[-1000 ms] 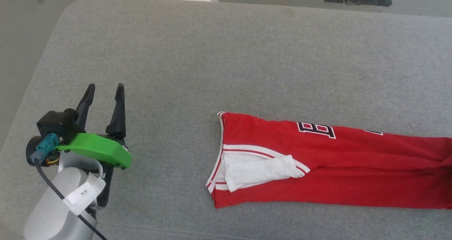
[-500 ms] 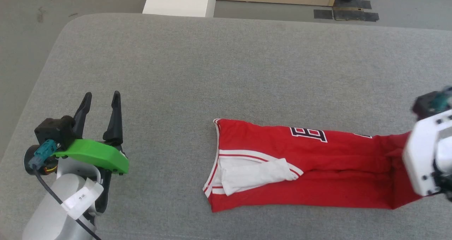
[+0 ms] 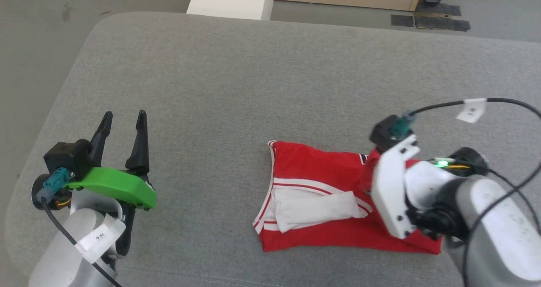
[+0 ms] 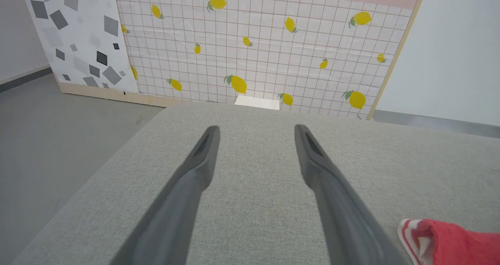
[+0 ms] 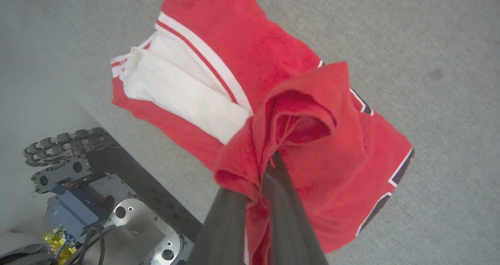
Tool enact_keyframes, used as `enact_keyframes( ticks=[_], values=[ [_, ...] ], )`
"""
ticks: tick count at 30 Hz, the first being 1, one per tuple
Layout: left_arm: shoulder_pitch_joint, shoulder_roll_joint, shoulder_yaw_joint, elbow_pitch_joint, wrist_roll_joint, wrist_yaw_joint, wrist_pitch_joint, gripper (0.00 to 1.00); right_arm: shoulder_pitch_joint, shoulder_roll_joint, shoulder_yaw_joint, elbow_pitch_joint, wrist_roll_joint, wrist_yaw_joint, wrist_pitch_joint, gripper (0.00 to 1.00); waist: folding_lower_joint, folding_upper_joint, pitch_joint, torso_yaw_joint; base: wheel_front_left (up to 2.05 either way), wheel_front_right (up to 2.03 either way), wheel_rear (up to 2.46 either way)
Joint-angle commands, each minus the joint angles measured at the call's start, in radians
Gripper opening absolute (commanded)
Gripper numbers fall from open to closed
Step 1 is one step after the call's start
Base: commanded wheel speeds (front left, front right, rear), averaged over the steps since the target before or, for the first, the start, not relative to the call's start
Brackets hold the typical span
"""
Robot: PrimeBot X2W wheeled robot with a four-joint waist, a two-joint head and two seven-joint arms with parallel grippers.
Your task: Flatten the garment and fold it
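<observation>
well, the garment (image 3: 317, 168) lies at about 5 o'clock on the grey fabric tabletop (image 3: 253, 88), close to its 6 o'clock edge. its striped trim faces 9 o'clock and a white sleeve (image 3: 315, 209) is folded on top. the right claw (image 5: 273, 161) is pinched tight on a bunched red fold, raised over the garment's 3 o'clock half. the left claw (image 3: 124, 114) hovers at 8 o'clock, fingers spread wide with nothing between them, well apart from the garment. bare tabletop runs broad toward 12 o'clock, with a rounded corner at 10 o'clock and grey floor (image 3: 25, 46) beyond.
</observation>
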Motion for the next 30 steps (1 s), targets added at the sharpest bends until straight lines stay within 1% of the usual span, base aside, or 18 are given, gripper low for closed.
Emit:
enact_keyframes(
  ticks=[1,5,11,15,20,23,26,27,28,29,30],
  values=[
    [0.007,-0.002,0.0,0.0,-0.013,0.0,-0.001,1.0,-0.026,0.019,0.017,0.023,0.007,-0.002,-0.019,0.0,0.0,0.0,0.007,0.015,0.0,0.0,0.0],
    [0.002,-0.006,-0.002,0.001,-0.016,-0.001,0.0,1.0,-0.076,0.07,0.079,0.109,0.008,-0.002,-0.073,0.0,0.0,0.0,0.02,0.038,0.0,0.0,0.0],
    [-0.003,-0.015,-0.006,0.004,-0.018,-0.003,-0.002,1.0,-0.131,0.119,0.145,0.239,-0.01,-0.002,-0.154,0.0,0.0,0.0,0.044,0.064,0.0,0.0,0.0],
    [-0.013,-0.022,-0.004,0.006,-0.018,-0.007,-0.004,1.0,-0.158,0.144,0.169,0.318,-0.02,-0.002,-0.209,0.0,0.0,0.0,0.068,0.077,0.0,0.0,0.0],
    [-0.022,-0.032,0.0,0.01,-0.014,-0.009,-0.006,1.0,-0.184,0.161,0.196,0.406,-0.028,-0.002,-0.262,0.0,0.0,0.0,0.091,0.079,0.0,0.0,0.0],
    [-0.024,-0.038,0.001,0.016,-0.012,-0.012,-0.007,1.0,-0.193,0.171,0.209,0.456,-0.024,-0.002,-0.29,0.0,0.0,0.0,0.098,0.077,0.0,0.0,0.0],
    [-0.023,-0.043,0.003,0.02,-0.009,-0.014,-0.008,1.0,-0.197,0.186,0.215,0.482,0.004,-0.002,-0.317,0.0,0.0,0.0,0.096,0.073,0.0,0.0,0.0],
    [-0.022,-0.044,0.003,0.022,-0.009,-0.016,-0.008,1.0,-0.201,0.193,0.217,0.485,0.016,-0.002,-0.333,0.07,0.0,0.0,0.095,0.071,0.0,0.0,0.0],
    [-0.022,-0.044,0.005,0.024,-0.008,-0.017,-0.008,1.0,-0.205,0.197,0.223,0.486,0.026,-0.002,-0.344,0.45,0.0,0.0,0.092,0.068,0.0,0.0,0.0],
    [-0.02,-0.044,0.006,0.028,-0.007,-0.018,-0.008,1.0,-0.208,0.203,0.231,0.484,0.042,-0.002,-0.355,1.0,0.0,0.0,0.086,0.065,0.0,0.0,0.0],
    [-0.019,-0.044,0.007,0.03,-0.007,-0.019,-0.008,1.0,-0.211,0.207,0.237,0.482,0.059,-0.002,-0.362,1.0,0.0,0.0,0.08,0.061,0.0,0.0,0.0]
  ],
)
